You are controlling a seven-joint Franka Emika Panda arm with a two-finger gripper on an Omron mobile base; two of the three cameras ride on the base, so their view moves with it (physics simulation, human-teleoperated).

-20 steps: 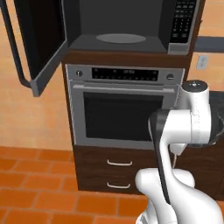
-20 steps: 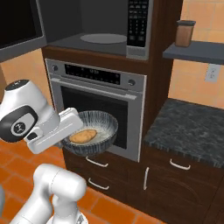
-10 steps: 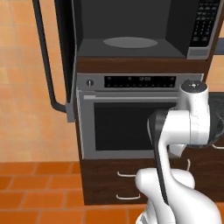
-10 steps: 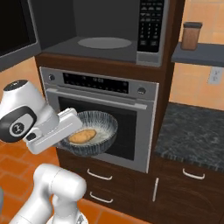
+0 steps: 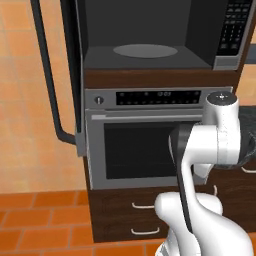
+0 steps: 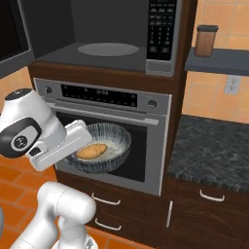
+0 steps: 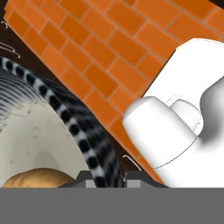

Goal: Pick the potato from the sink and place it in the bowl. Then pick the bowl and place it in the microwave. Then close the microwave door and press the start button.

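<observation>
— Holding anything right now?

— Yes. Gripper [image 7: 105, 180] clenched on the rim of the bowl [image 6: 109, 146], one finger inside the rim, one outside.

— And the potato [image 6: 92, 151]?

— Lying in the bowl, just past the jaws on the inside, on the pale bottom. No other food in there.

— Where is the bowl?

— Up in the air, in front of the silver oven [image 6: 116, 141], sticking out sideways from the jaws. Not touching the oven glass, as far as can be told.

— Heavy?

— Probably a bit. Looks hard and stiff, like a dish that could crack if bumped. Held only at one edge, so likely to tip down on the far side. Better kept flat and moved slowly.

— Could the potato fall out?

— Maybe. Round and smooth, so likely to roll if the bowl leans. Sides look shallow.

— Where next?

— Up above the jaws: the microwave [image 6: 112, 34], with its round plate [image 6: 108, 49] bare inside. Microwave door [image 5: 50, 75] swung wide open, off to the side.

— Best place to hold?

— The rim, as now, with a tight pinch. Too wide to grab any other way.
</observation>
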